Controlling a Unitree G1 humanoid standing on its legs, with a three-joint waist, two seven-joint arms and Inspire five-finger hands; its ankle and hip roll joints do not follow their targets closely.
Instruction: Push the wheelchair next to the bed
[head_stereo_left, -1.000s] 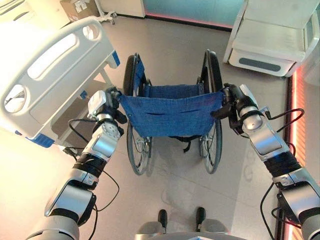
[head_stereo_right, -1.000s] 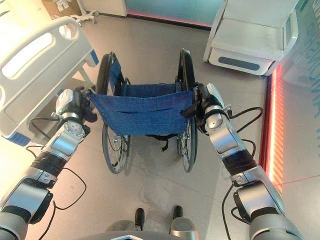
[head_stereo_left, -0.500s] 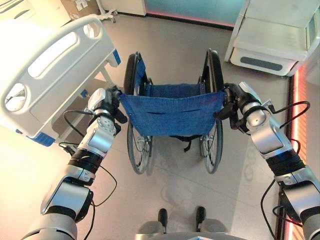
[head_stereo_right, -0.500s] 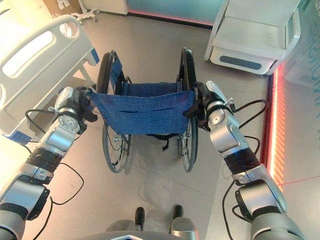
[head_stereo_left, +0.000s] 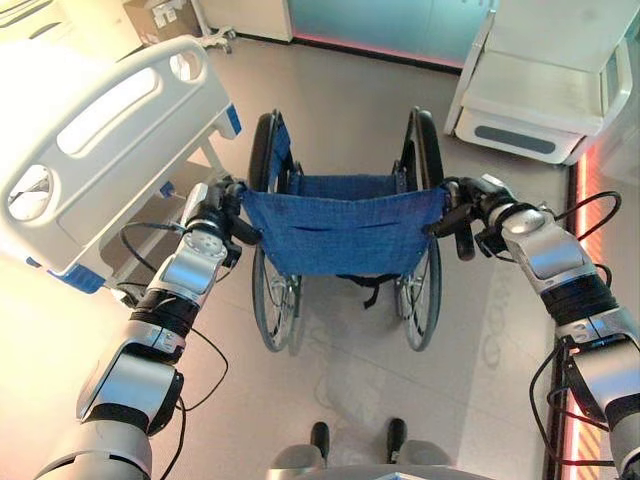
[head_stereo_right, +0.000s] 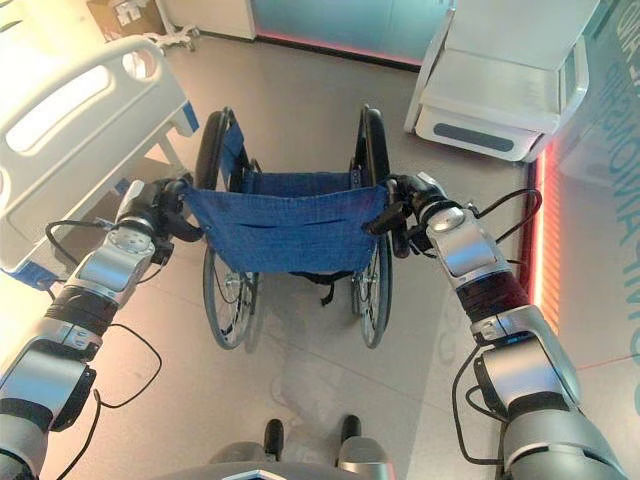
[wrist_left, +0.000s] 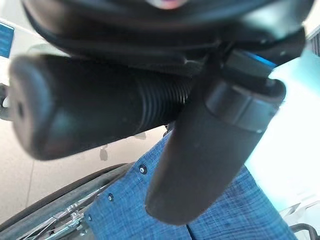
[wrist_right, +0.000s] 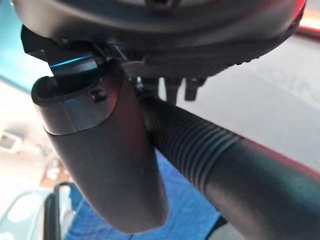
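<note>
Now | left robot hand (head_stereo_left: 222, 206) open at wheelchair (head_stereo_left: 343, 233) handle | right robot hand (head_stereo_left: 466, 208) likewise

Left arm (head_stereo_left: 185, 282): silver-grey rounded shells coming in from 7 o'clock in the left eye view, with a black banded section between them
Right arm (head_stereo_left: 548, 255): the same silver-grey shells, coming in from 4 o'clock, with a dark ribbed sleeve behind the forearm
Left hand (head_stereo_left: 222, 206): dark, under a pale grey wrist housing
Right hand (head_stereo_left: 468, 206): dark and glossy
Left thumb (wrist_left: 200, 160): smooth matt black, round-tipped, with a collar ring
Right thumb (wrist_right: 105, 165): black tapered shell, one small round screw
Cables (head_stereo_left: 588, 194): thin, black, looping off the forearms
</note>
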